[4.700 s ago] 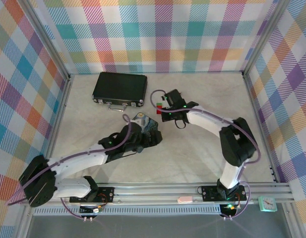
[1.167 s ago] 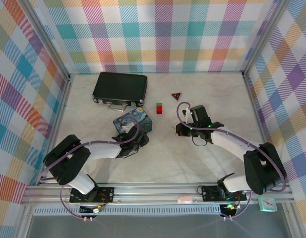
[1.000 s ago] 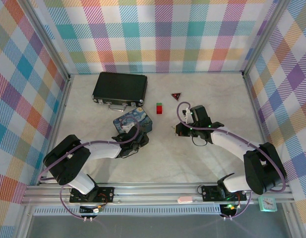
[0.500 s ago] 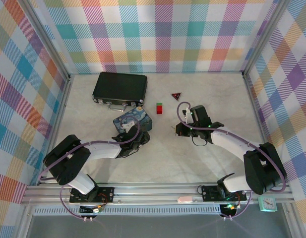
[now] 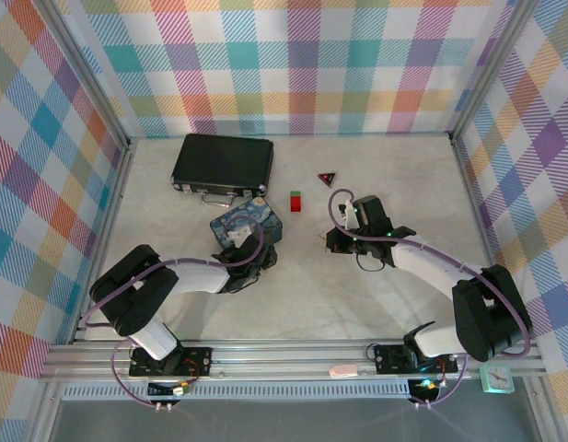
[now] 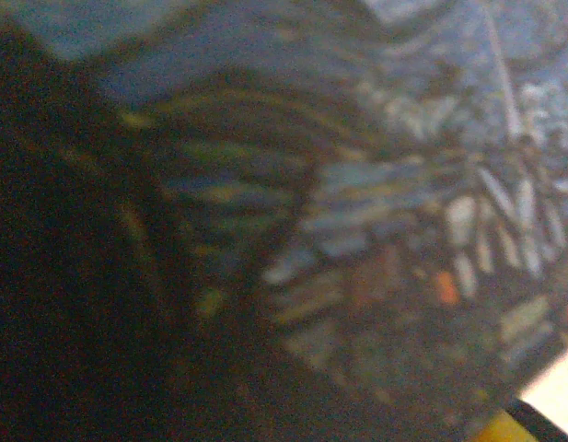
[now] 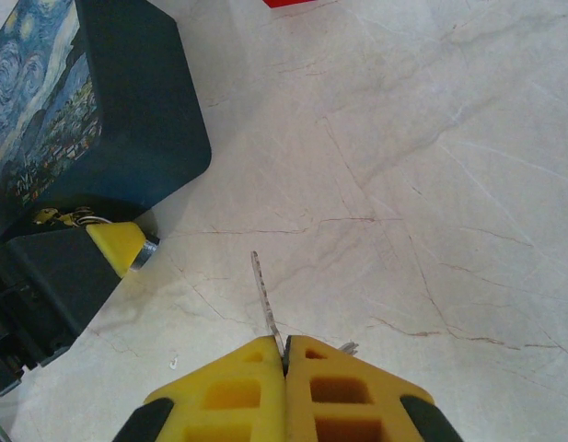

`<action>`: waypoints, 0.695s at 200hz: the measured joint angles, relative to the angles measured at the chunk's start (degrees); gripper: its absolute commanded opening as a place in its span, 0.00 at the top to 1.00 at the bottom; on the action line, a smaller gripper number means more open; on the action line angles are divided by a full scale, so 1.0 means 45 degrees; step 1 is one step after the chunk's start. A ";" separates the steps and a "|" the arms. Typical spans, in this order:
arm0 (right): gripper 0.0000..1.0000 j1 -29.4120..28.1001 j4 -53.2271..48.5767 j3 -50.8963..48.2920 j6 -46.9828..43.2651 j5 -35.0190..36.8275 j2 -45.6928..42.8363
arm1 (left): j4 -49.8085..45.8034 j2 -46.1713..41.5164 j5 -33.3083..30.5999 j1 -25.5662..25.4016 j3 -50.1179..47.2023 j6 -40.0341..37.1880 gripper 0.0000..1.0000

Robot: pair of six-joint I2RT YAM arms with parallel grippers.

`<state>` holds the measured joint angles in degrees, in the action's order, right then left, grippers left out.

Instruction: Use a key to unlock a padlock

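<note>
Right end effector (image 7: 285, 354): yellow tips pressed together, clamped on the key (image 7: 260, 290). The thin blade sticks out ahead of the tips over bare surface (image 5: 403, 184). From above, this end effector (image 5: 331, 241) sits near mid-surface, a little right of centre, well apart from the tin (image 5: 247, 224).

Left end effector (image 5: 262, 261): low, right against the tin's near right corner. The left wrist view is blurred, with the tin's painted face (image 6: 385, 230) close up against the lens, a dark mass on the left and a sliver of yellow at the bottom right. The tips are apart. In the right wrist view one yellow pad (image 7: 118, 244) pokes out of the black body, just beside the lower edge of the tin's dark side (image 7: 145, 110).

Padlock (image 7: 149, 249): probably the small silvery piece touching the tip of that pad, down on the surface. It is too small to be sure, and I cannot tell if it is gripped. Some brassy bits and a thin wire lie behind the pad, against the tin.

Other things:
- Briefcase (image 5: 221, 164): black, closed, near the far edge, left of centre, handle toward the tin.
- Block (image 5: 295, 200): red and green, between the briefcase and the right arm, apart from both.
- Triangle (image 5: 327, 179): dark with red, just right of the block and farther back.
</note>
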<state>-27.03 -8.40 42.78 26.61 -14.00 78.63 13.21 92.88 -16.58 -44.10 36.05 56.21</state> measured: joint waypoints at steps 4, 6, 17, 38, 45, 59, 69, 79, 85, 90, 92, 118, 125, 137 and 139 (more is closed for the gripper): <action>1.00 0.0000 0.0000 0.0000 0.0000 0.0000 -0.0005 | 0.0000 0.0019 -0.0034 -0.0005 0.0000 -0.0063 0.73; 1.00 0.0000 0.0000 0.0000 0.0000 0.0000 -0.0010 | 0.0015 0.0029 -0.0063 -0.0005 0.0000 -0.0039 0.75; 1.00 0.0000 0.0000 0.0000 0.0000 0.0000 -0.0019 | 0.0141 0.0160 -0.0180 -0.0015 0.0034 -0.0107 0.81; 1.00 0.0000 -0.0019 0.0000 -0.0005 0.0019 -0.0078 | 0.1093 0.0782 -0.0296 0.0005 0.0340 -0.0058 0.93; 1.00 0.0000 -0.0039 -0.0005 -0.0005 0.0058 -0.0131 | 0.1273 0.0918 -0.0287 0.0005 0.0408 -0.0083 0.98; 1.00 0.0000 -0.0053 -0.0024 -0.0005 0.0107 -0.0262 | 0.1438 0.0971 -0.0282 0.0015 0.0418 -0.0073 1.00; 1.00 0.0000 -0.0053 -0.0029 -0.0005 0.0126 -0.0335 | 0.1443 0.0971 -0.0243 0.0015 0.0418 -0.0063 1.00; 1.00 0.0000 -0.0053 -0.0039 0.0000 0.0151 -0.0379 | 0.1447 0.0962 -0.0209 0.0015 0.0418 -0.0058 1.00; 1.00 0.0000 -0.0044 -0.0063 0.0005 0.0151 -0.0393 | 0.1452 0.0937 -0.0175 0.0015 0.0408 -0.0019 1.00; 1.00 0.0000 -0.0039 -0.0087 0.0019 0.0141 -0.0398 | 0.1462 0.0884 -0.0107 0.0015 0.0379 0.0000 1.00; 1.00 0.0000 -0.0039 -0.0102 0.0039 0.0141 -0.0403 | 0.1472 0.0855 -0.0083 0.0019 0.0364 -0.0005 1.00; 1.00 0.0000 0.0126 -0.0296 0.0355 -0.0223 -0.0408 | 0.1433 0.0063 0.0568 0.0039 -0.0019 0.0345 1.00; 1.00 0.0000 0.0262 -0.0350 0.0471 -0.0398 -0.0408 | 0.1447 -0.0228 0.0777 0.0068 -0.0146 0.0505 1.00; 1.00 0.0000 0.0583 -0.0447 0.0714 -0.0797 -0.0403 | 0.1603 -0.0753 0.1146 0.0073 -0.0408 0.0801 1.00; 1.00 0.0000 0.0656 -0.0466 0.0763 -0.0869 -0.0403 | 0.1632 -0.0801 0.1175 0.0073 -0.0432 0.0821 1.00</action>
<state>-27.03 -5.45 40.69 30.04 -17.91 76.82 20.56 89.27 -11.29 -43.77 34.11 59.90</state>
